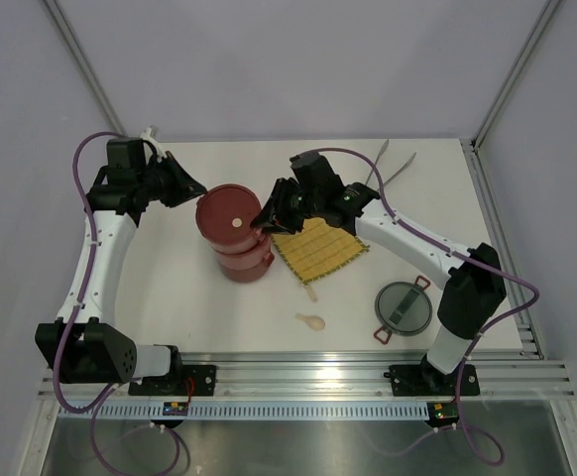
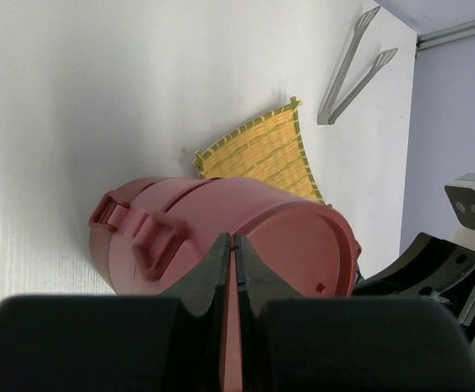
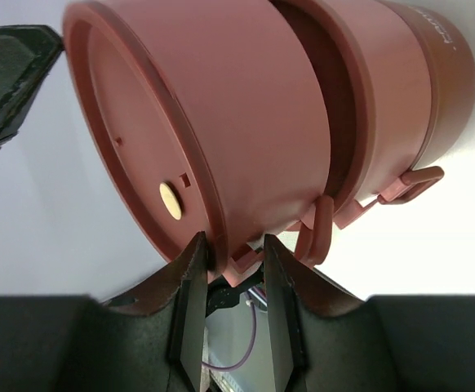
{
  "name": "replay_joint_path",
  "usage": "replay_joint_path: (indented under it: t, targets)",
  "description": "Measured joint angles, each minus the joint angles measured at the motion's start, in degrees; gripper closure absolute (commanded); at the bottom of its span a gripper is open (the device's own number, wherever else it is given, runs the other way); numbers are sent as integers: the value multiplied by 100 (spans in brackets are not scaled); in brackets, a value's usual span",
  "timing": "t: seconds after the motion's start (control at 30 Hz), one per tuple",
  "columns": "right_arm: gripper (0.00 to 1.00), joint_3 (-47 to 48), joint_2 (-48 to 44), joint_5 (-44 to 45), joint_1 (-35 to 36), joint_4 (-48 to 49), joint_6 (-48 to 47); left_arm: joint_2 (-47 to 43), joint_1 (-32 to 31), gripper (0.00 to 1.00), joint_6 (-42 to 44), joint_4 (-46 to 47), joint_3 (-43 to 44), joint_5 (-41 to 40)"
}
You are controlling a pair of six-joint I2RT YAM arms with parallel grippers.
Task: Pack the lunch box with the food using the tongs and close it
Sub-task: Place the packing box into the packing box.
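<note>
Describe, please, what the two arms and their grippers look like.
Both the left arm and right arm have white links between bulky black joint housings, with a purple cable looping along each. The left gripper and right gripper have matte black, wedge-shaped fingers tapering to thin tips.

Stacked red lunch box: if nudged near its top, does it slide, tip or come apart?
The lunch box is several tiers stacked, so a high push might tip it rather than slide it. In the right wrist view a gap shows under the top tier, so tiers may separate. Its smooth plastic wall likely slips; the clips probably give better purchase.
</note>
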Motion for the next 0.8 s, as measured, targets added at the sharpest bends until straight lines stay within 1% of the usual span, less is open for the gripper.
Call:
replay_joint_path:
  t: [0.27,0.5,0.8]
  targets:
    - [100,-11,-245,-37,118,0,94,7,-42,95,-11,15,-63,120]
    - [100,-295,-337,-81,164,223,195,26,-46,95,-13,33,-177,184]
    - [100,-404,-409,48,162,367,291,37,-46,95,-13,35,-195,201]
